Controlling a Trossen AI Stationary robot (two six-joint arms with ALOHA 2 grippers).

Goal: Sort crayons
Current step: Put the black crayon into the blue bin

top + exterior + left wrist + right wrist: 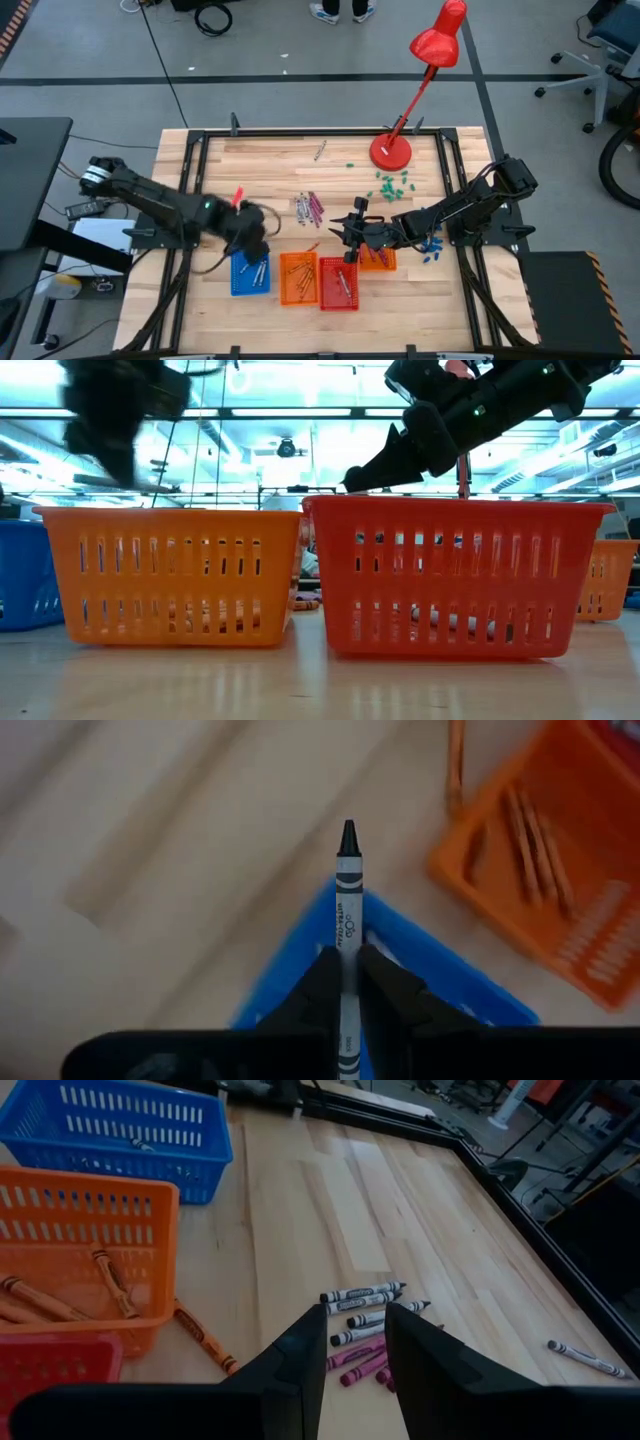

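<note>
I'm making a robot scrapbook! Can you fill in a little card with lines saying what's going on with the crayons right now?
left hand: shut on a grey crayon, above the blue basket
right hand: open, empty, facing the loose crayons
loose crayons: grey and magenta, on the wooden table
orange basket: holds orange crayons
red basket: beside the orange one
red lamp: at the table's far side

Two dark, near-black jointed arms, matte housings. Left arm point(150, 200) at frame left: silvery ring on base joint, small green light mid-link, thin black cable trailing beneath. Right arm point(470, 200) at frame right: same dark build. Hand fingers point(290, 1370) black, flat, wedge-shaped, tapering toward tips.
</note>
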